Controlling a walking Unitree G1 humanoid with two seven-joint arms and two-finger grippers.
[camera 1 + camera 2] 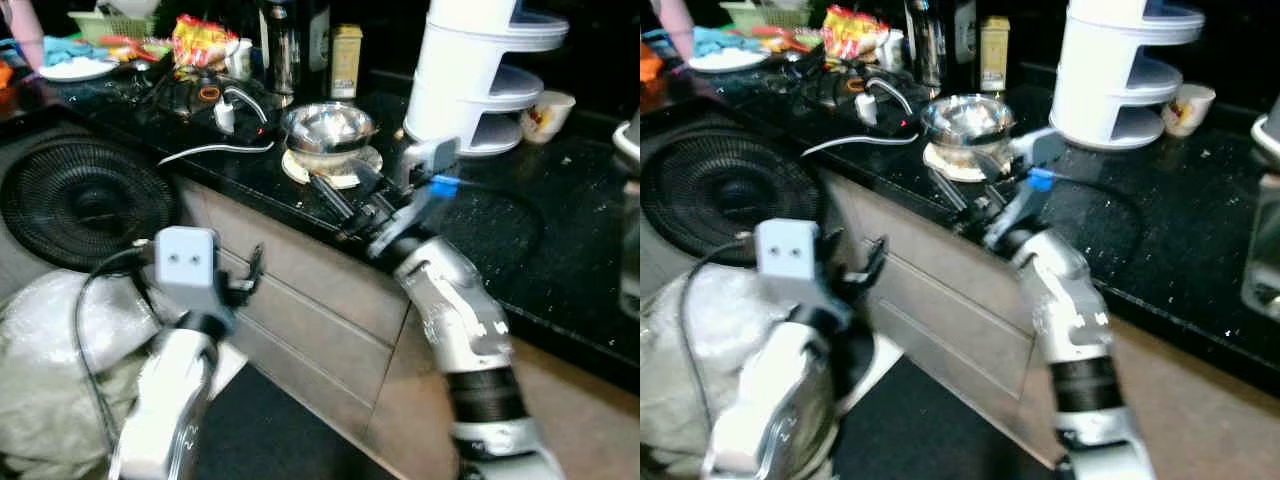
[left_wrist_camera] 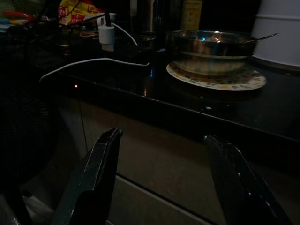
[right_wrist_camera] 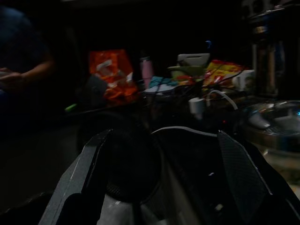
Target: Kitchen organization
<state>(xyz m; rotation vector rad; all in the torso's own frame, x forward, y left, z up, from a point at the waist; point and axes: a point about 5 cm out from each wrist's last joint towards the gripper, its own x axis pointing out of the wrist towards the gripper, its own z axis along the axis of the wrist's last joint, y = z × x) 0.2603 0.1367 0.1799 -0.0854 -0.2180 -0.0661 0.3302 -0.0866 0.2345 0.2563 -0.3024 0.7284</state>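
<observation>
Black counter (image 1: 520, 230): right gripper (image 1: 340, 195) spread at edge, near bowl (image 1: 328, 127).

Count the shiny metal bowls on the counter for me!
1. The metal bowl sits on a patterned plate near the counter's front edge, just beyond the right end effector. Others could hide among the clutter behind.

Both arms are silver shells with black ribbed joints. The left wrist (image 1: 186, 258) carries a pale grey camera box and looping black cable; the right wrist (image 1: 432, 170) shows a blue tab.
</observation>
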